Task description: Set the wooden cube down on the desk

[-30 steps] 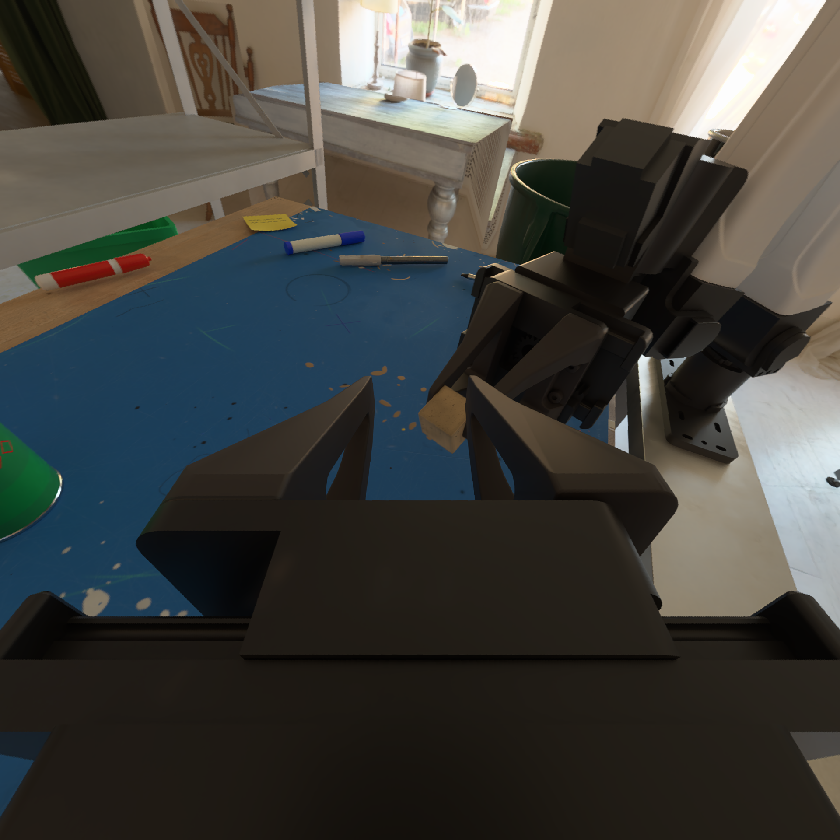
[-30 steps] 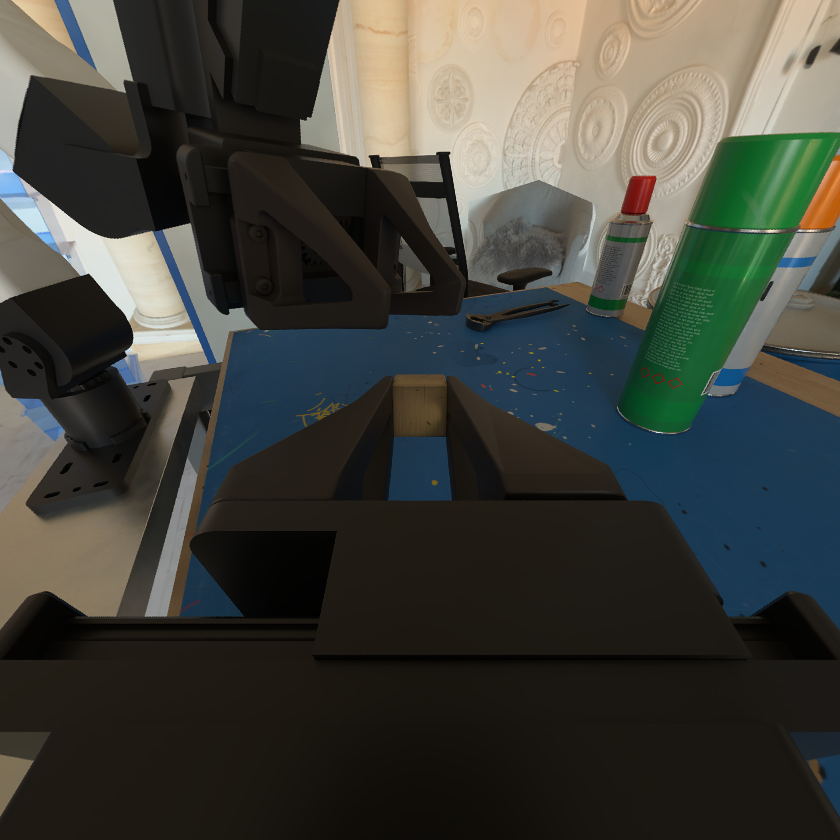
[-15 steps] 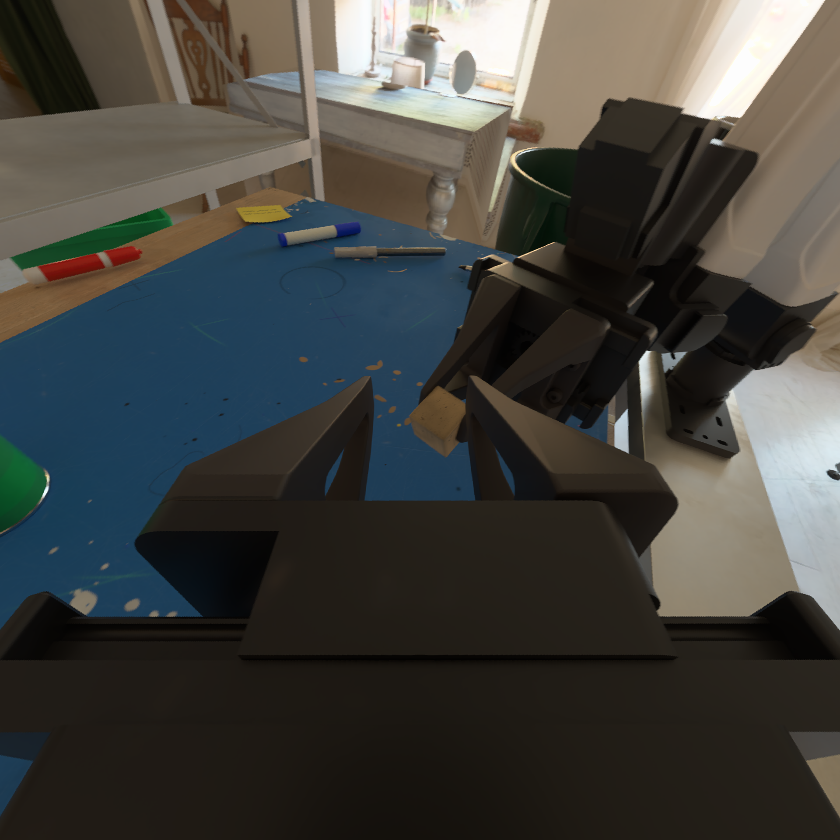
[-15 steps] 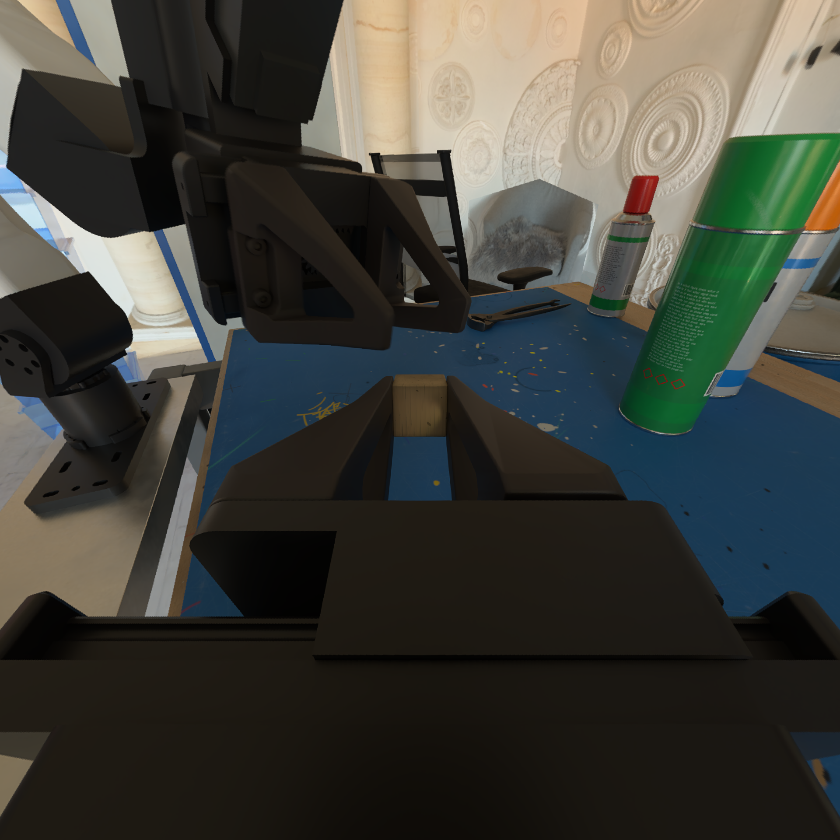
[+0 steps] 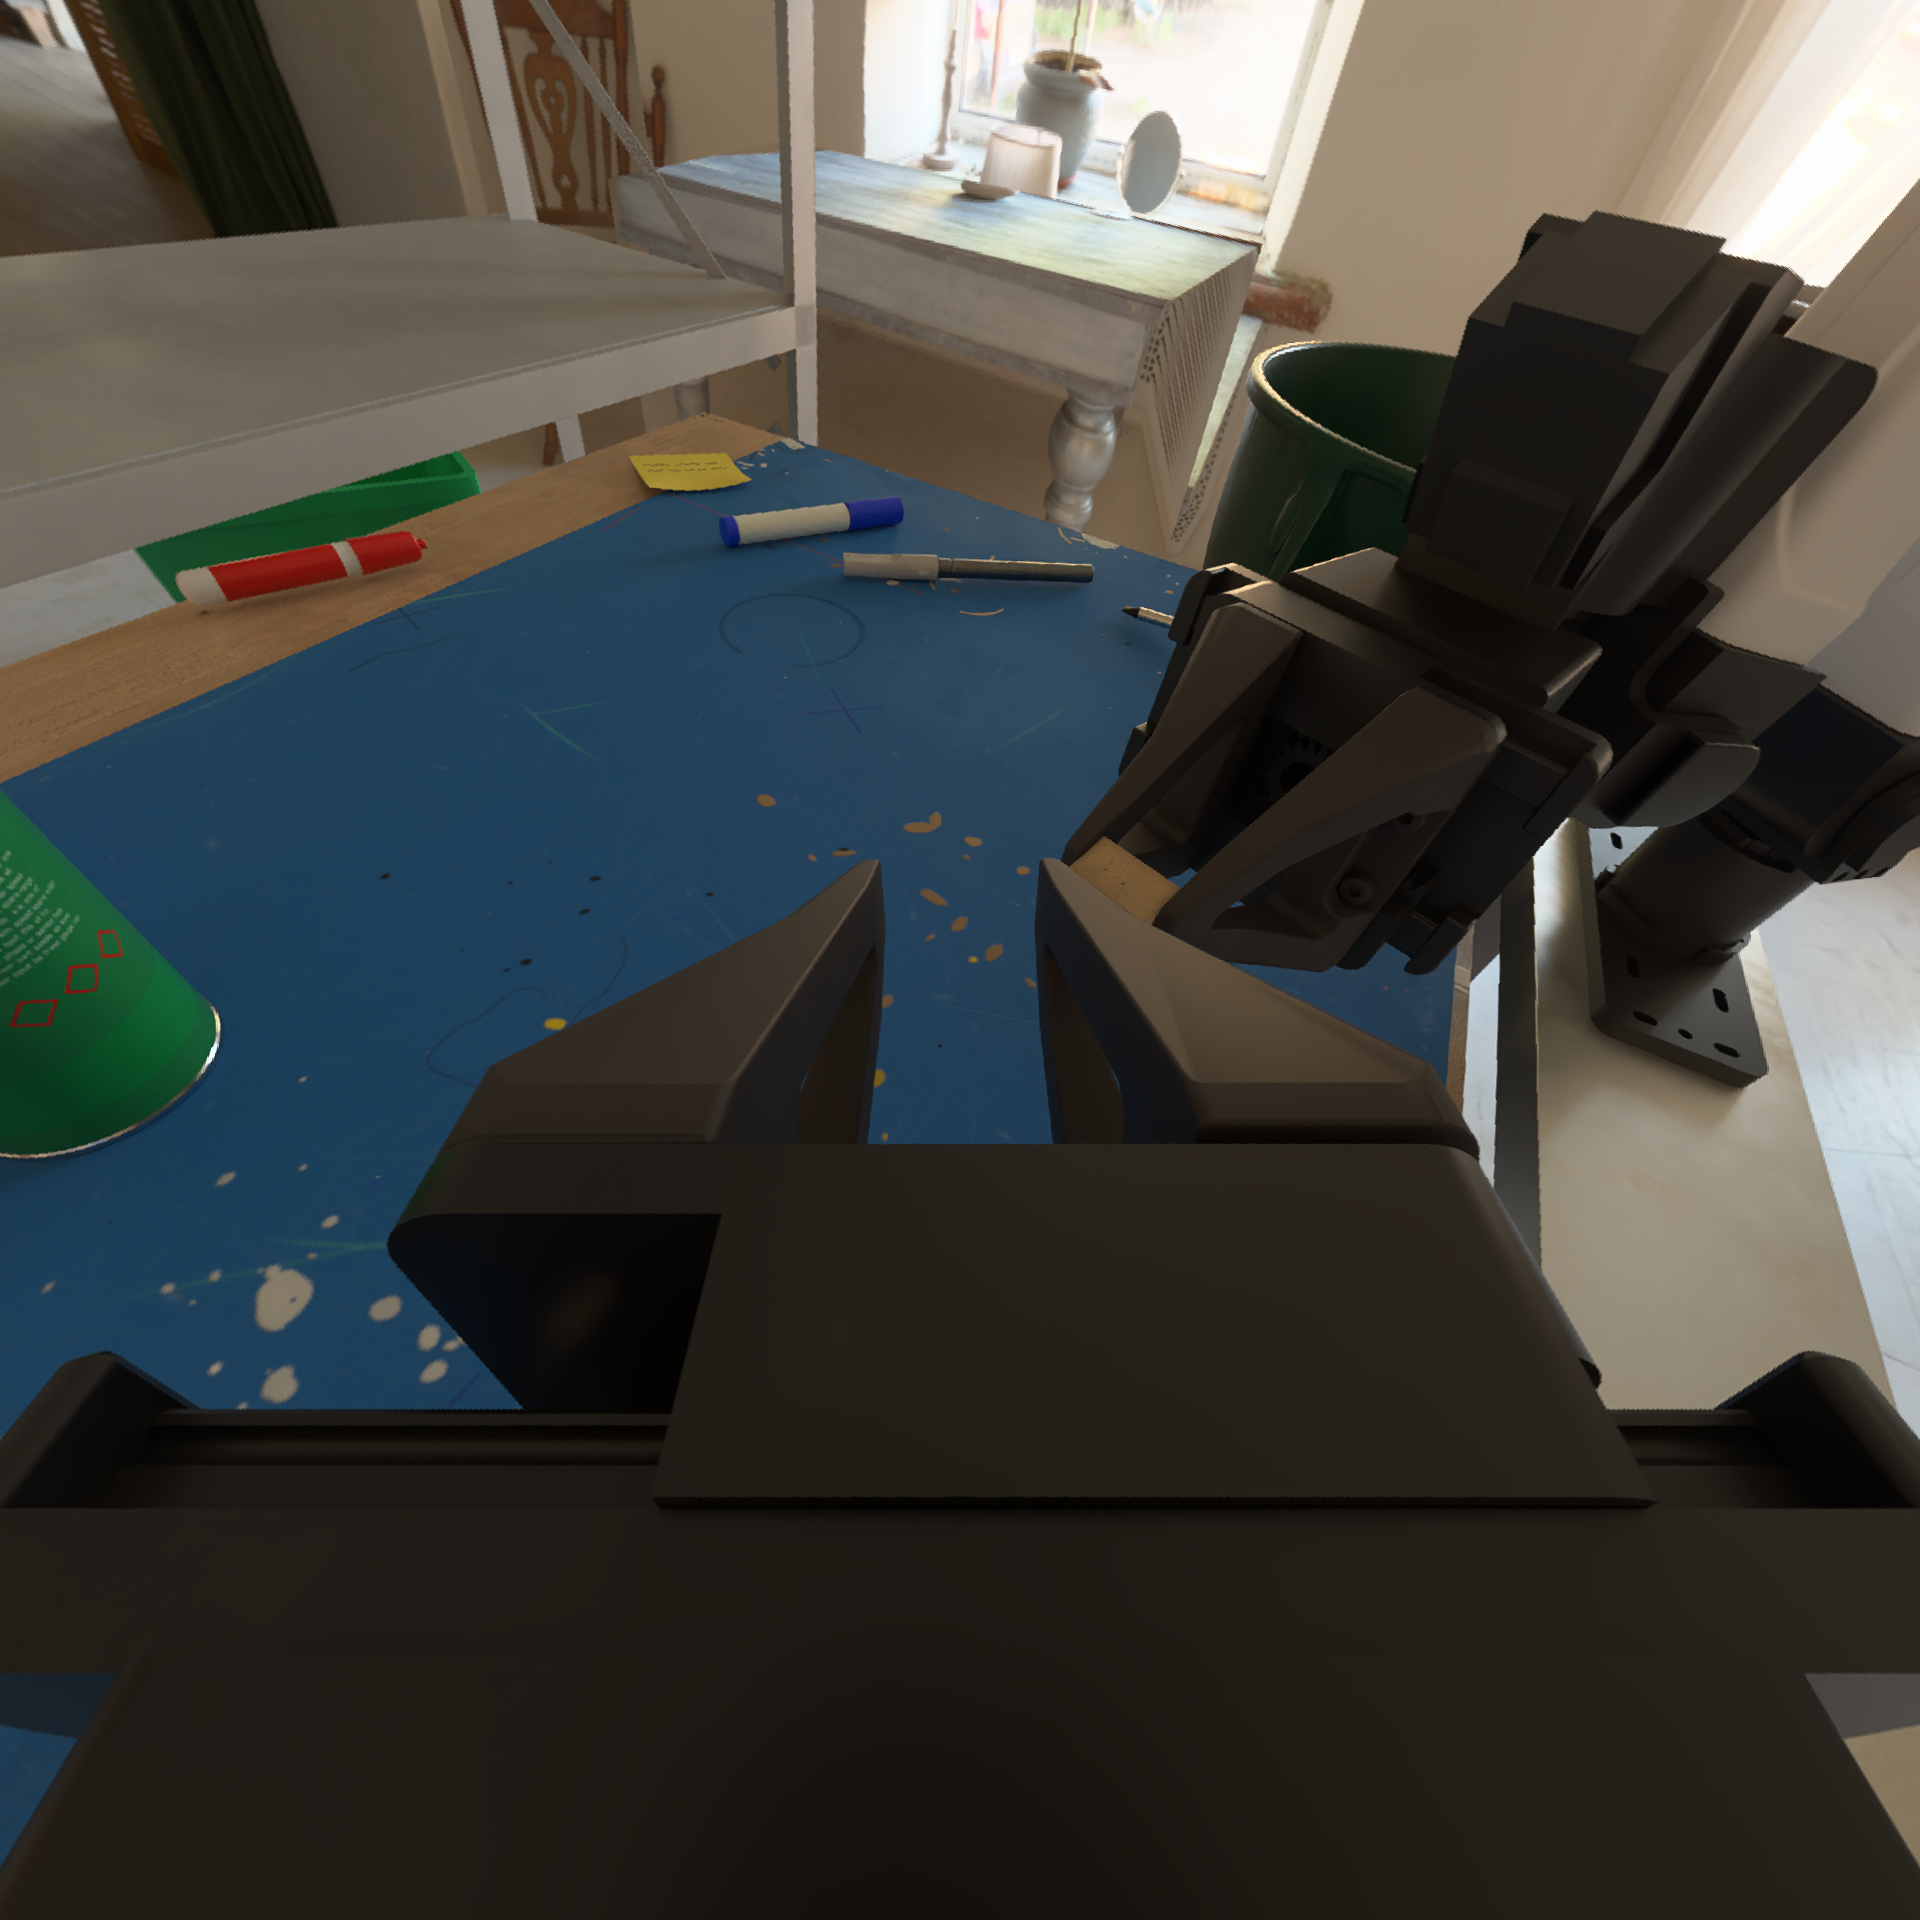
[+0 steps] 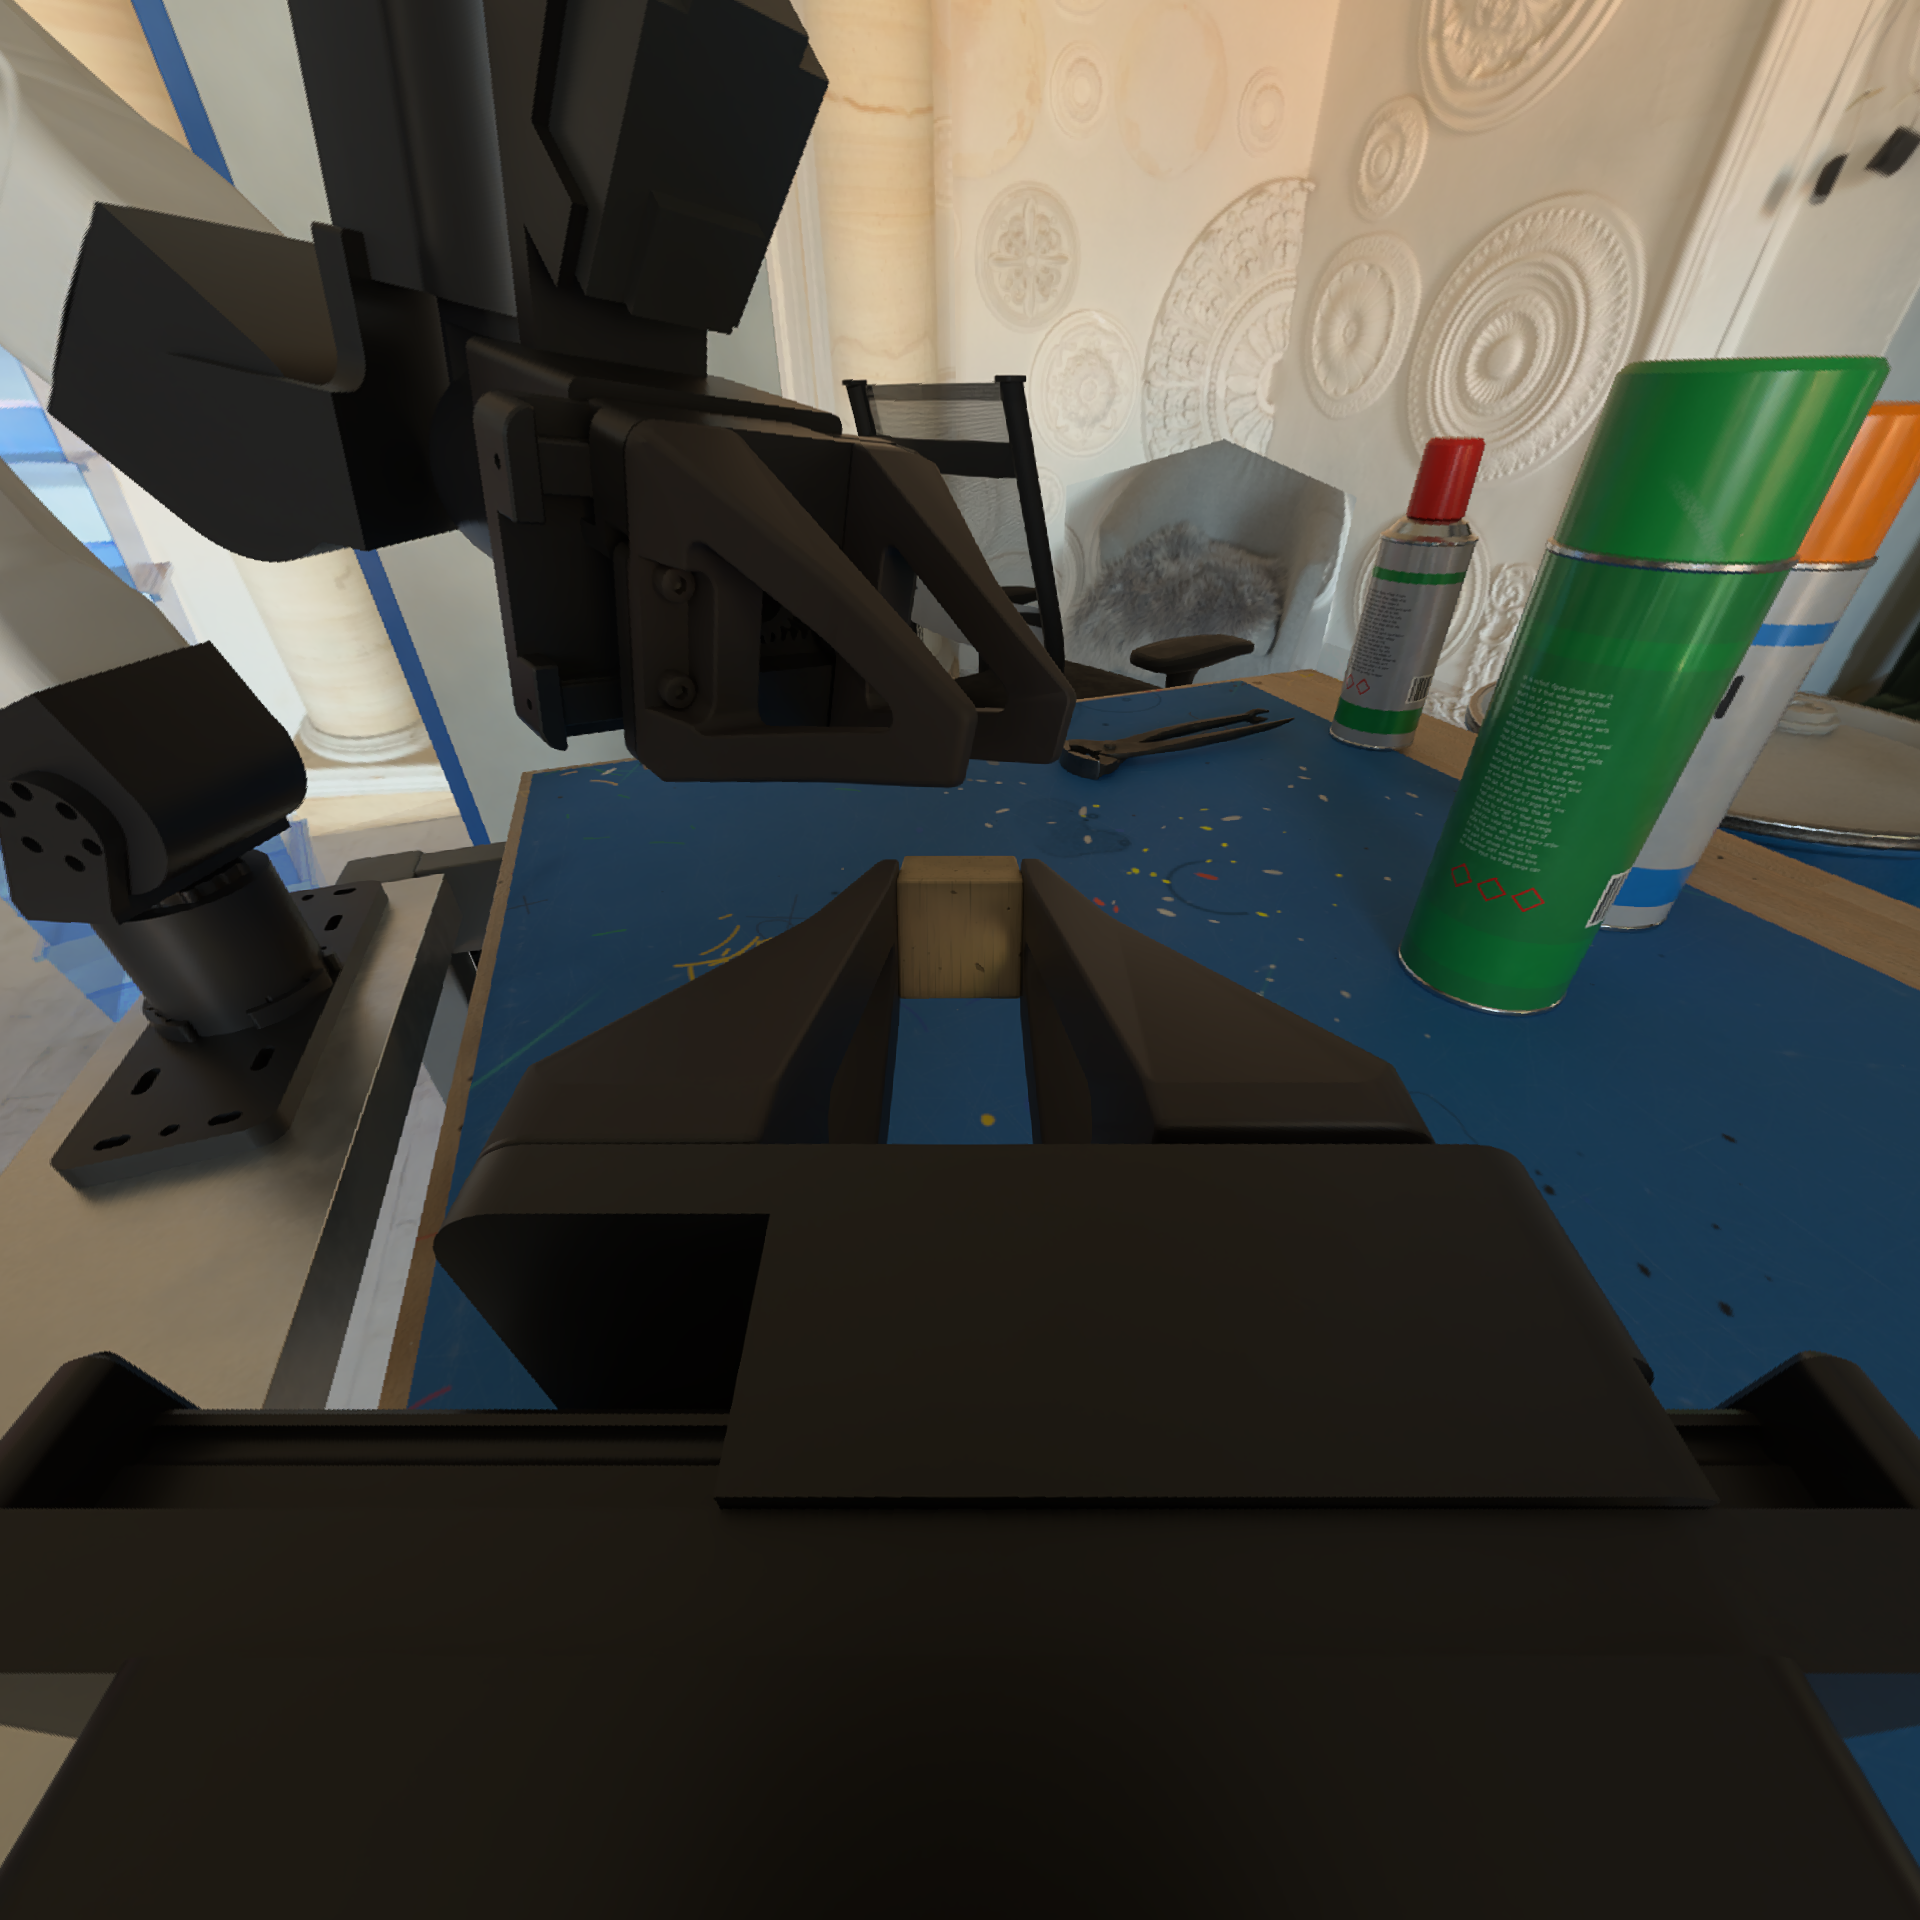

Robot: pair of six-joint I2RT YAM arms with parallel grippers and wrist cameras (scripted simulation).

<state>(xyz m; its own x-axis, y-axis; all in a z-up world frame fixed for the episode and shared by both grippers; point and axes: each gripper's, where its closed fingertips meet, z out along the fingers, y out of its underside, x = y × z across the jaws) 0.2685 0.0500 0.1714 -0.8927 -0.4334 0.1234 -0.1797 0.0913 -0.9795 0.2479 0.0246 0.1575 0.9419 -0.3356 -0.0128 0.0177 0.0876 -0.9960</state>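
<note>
Wooden cube [image 6: 958,927] being pinched between right gripper [image 6: 958,883] fingertips above blue desk [image 6: 1299,1091], left gripper [image 5: 961,883] hanging empty and parted close by, risking a bounce or tumble if released too high.

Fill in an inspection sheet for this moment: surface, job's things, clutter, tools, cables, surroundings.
Surface: blue desk mat flecked with paint, on a wooden top.
Job's things: wooden cube held above the mat, not yet set down.
Clutter: green spray can, orange-capped can, red-capped can, pliers; in the left wrist view, red marker, blue marker, grey pen, yellow note.
Tools: right tool shut on the cube; left tool open, empty, beside the cube.
Cables: nothing seen.
Surroundings: white shelf, green bin, wooden side table, office chair, plaster wall rosettes.
</note>
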